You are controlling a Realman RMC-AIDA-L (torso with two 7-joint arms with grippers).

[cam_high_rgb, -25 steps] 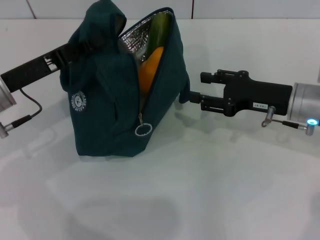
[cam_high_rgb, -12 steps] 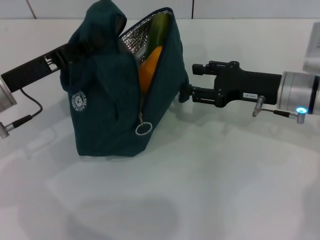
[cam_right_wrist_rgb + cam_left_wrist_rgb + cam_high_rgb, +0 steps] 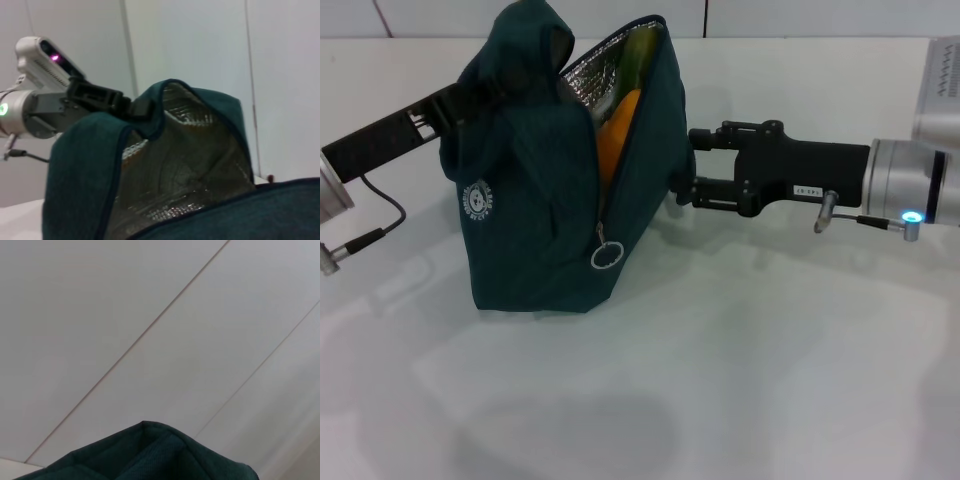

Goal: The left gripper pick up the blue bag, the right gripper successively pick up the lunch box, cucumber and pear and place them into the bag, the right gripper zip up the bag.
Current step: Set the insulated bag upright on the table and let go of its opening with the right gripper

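Two claws at the blue bag (image 3: 545, 190) on the bench (image 3: 740, 370): left claw (image 3: 470, 95) pinches its top fabric; right claw (image 3: 692, 165), spread, touches its side; pear (image 3: 618, 135) inside

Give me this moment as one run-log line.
left claw: holding blue bag by its top | right claw: open, against bag's side | pear: inside | zipper: open

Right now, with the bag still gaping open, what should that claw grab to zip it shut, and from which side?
Probably the ring pull, which hangs free at the low end of the zipper on the blue bag. It faces the front, so the right gripper, now open beside the bag's side wall, would likely drop lower and come in from the front.
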